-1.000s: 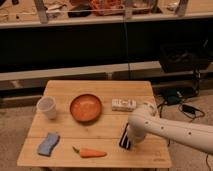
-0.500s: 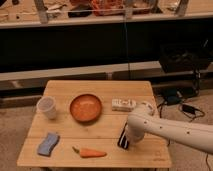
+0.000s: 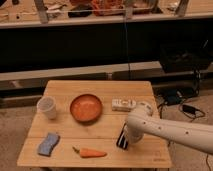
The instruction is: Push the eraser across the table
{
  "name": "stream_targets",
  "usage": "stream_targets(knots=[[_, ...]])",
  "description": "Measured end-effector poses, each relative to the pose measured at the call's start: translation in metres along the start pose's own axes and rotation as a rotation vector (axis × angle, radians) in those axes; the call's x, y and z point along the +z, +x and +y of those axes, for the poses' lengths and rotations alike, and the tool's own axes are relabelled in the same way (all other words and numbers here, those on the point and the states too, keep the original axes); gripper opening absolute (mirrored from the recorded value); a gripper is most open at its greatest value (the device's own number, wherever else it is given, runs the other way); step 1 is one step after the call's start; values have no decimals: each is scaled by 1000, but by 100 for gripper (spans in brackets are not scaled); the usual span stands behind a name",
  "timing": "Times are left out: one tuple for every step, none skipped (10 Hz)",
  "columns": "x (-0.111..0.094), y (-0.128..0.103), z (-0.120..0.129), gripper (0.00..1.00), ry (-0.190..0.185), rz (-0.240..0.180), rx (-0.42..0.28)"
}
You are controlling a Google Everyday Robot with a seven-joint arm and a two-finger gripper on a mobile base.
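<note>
The eraser (image 3: pixel 121 141), a small dark block, lies on the light wooden table (image 3: pixel 100 88) towards its front right. My gripper (image 3: pixel 125 134) hangs at the end of the white arm that reaches in from the right. It is down at the tabletop, right against the eraser's right side and partly covering it. The gripper is shut, and I cannot tell whether anything is held in it.
An orange bowl (image 3: pixel 86 107) sits mid-table, with a white cup (image 3: pixel 47 107) to its left and a white bottle (image 3: pixel 123 104) lying to its right. A blue-grey sponge (image 3: pixel 48 143) and a carrot (image 3: pixel 92 153) lie along the front edge, left of the eraser.
The arm's end and the eraser have crept slightly to the left. Everything else on the table has stayed put.
</note>
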Motion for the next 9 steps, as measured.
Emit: stream_targets(knots=[[0, 0, 0, 0, 0, 0, 0], [1, -1, -1, 0, 1, 0, -3], [3, -5, -6, 0, 6, -2, -8], [3, -5, -7, 0, 7, -2, -8], [1, -6, -7, 0, 6, -3, -8], [1, -6, -7, 0, 6, -4, -8], [1, -6, -8, 0, 6, -3, -10], [2, -8, -10, 0, 8, -3, -15], [3, -11, -14, 0, 11, -4, -19]])
